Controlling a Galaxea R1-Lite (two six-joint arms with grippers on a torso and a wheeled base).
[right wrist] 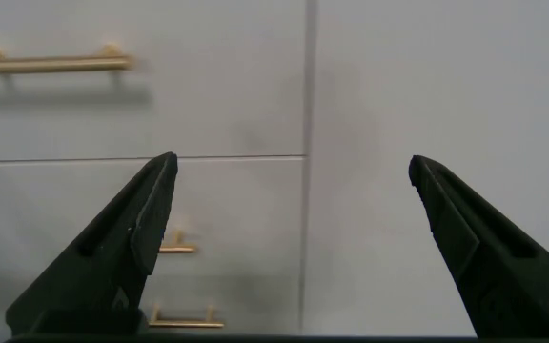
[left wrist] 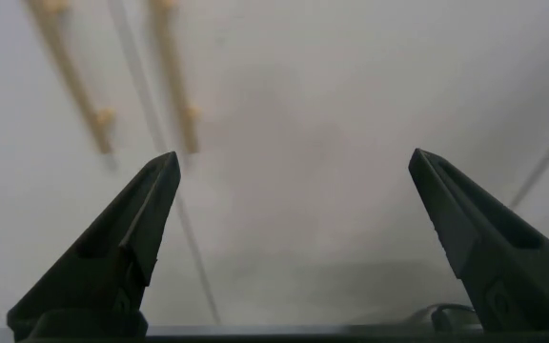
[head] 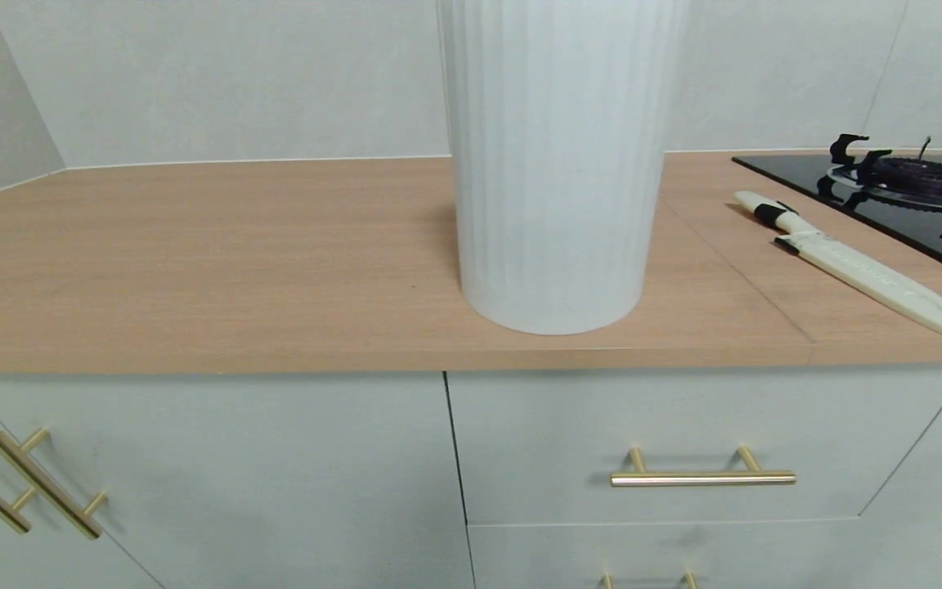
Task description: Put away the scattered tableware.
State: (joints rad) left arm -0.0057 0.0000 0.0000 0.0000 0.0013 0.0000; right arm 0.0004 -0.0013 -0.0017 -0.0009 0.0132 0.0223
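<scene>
Tub [head: 553, 180], white and ribbed, on the wood counter [head: 193, 262], contents hidden. Cream knife [head: 847, 266] nearby. Left gripper [left wrist: 294, 157], right gripper [right wrist: 292, 159]: jaws wide apart.

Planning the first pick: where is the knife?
In the head view the knife lies on the countertop at the right, between the white ribbed container and the black stovetop.

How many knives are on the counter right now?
1. The knife lies on the counter, at its right end beside the hob; the white container may hide others.
</scene>
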